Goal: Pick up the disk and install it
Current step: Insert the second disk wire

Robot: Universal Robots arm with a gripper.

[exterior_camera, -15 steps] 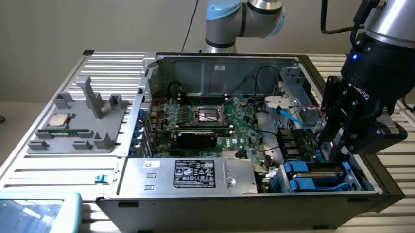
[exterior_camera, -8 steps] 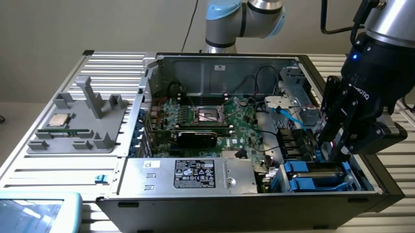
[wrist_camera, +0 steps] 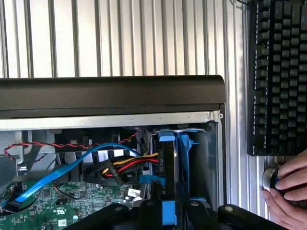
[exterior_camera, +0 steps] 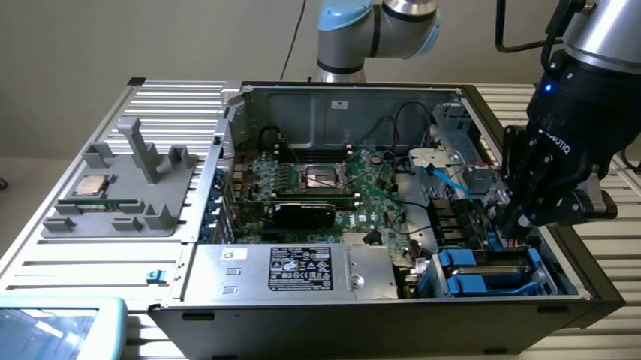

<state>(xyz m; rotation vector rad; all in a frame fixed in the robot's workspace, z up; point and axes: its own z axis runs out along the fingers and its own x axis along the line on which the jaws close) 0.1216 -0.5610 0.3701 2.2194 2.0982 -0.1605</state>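
- Black gripper [wrist_camera: 171,211] fingers [wrist_camera: 146,211] are drawn in on the disk [wrist_camera: 168,167], one against each flat side, pinching its near end where a blue plastic piece shows between them.
- Standing on its thin edge, the disk is seen edge-on from the wrist. It is a dark slab with a blue rail [wrist_camera: 184,163] along one side and a blue tab [wrist_camera: 166,138] at the far end.
- Its visible edge runs straight away from the fingers toward the black side wall of the computer case [wrist_camera: 110,93], and the tabbed end points at that wall.
- The disk sits in the drive bay at a corner of the open case. In the exterior view the gripper [exterior_camera: 511,229] reaches down into this corner at that view's right, just above blue drive carriers [exterior_camera: 481,274].
- Just beside the disk, a bundle of red, yellow and black wires [wrist_camera: 129,165] ends in a black plug, and a flat blue cable [wrist_camera: 72,167] curves across toward the green motherboard [exterior_camera: 311,187].
- A silver box with a black-and-white label [exterior_camera: 290,270] fills the near side of the case at the exterior view's left of the bay.
- The case lies open side up on a table of ribbed aluminium slats [exterior_camera: 180,97].
- Well apart, at the exterior view's left, a grey fixture [exterior_camera: 130,195] holds a small square silver chip [exterior_camera: 92,185].
- Past the case wall, a black keyboard [wrist_camera: 278,76] lies on the slats, and a person's hand [wrist_camera: 288,196] rests on a round silver object beside it.
- A plain beige wall stands behind the table.
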